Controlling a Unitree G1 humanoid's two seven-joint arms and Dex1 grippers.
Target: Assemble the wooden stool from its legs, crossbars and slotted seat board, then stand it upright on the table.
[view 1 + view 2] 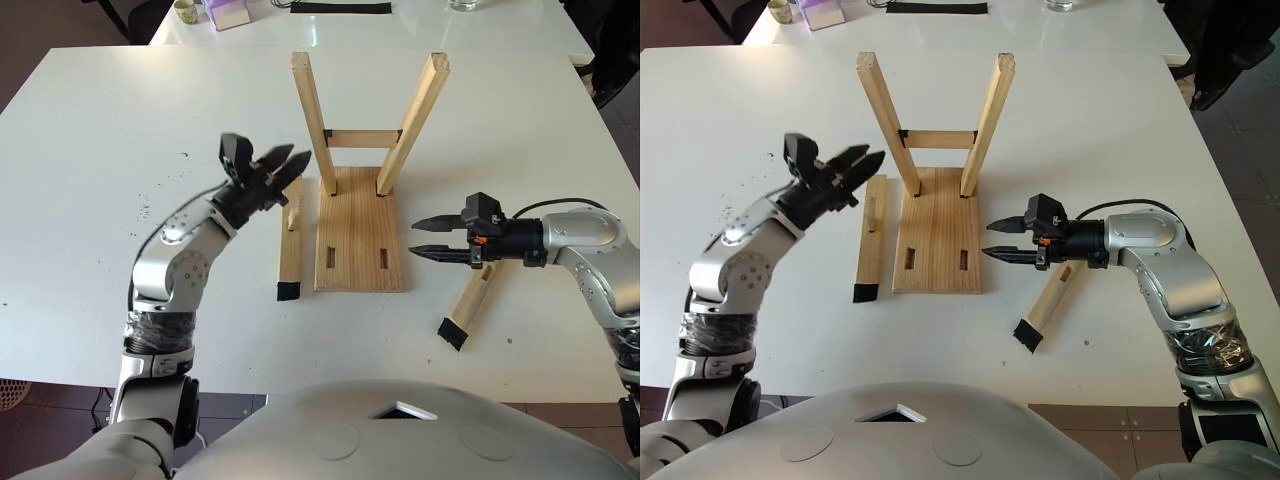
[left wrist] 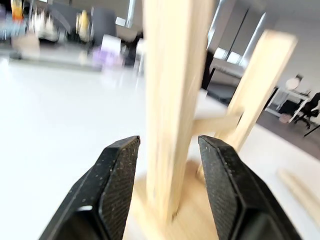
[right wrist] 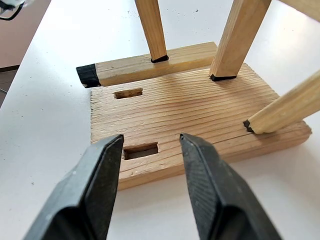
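- Left gripper [image 1: 270, 158] hovering open, gripping nothing, over white table [image 1: 90, 150] spreading wide leftward.
- Dark specks [image 1: 145, 208] lying beside left arm.
- Loose black-tipped wooden leg [image 1: 291, 250] lying just beside flat slotted wooden seat board [image 1: 358, 262].
- Two pale upright legs [image 1: 313, 115] standing in board, short crossbar [image 1: 362, 138] joining them.
- Left wrist view showing nearer upright between fingers [image 2: 117, 175].
- Right gripper [image 1: 432, 238] hanging open, holding nothing, beside board's right edge, above second loose leg [image 1: 468, 310].
- Right wrist view showing rectangular slots [image 3: 141, 150] unfilled.

A seat board [image 1: 358, 232] lies flat on the white desk [image 1: 110, 110]. The left leg [image 1: 290, 262] lies just beside it, the right leg [image 1: 466, 308] near its other side. Dark specks [image 1: 145, 208] dot the desk farther left.
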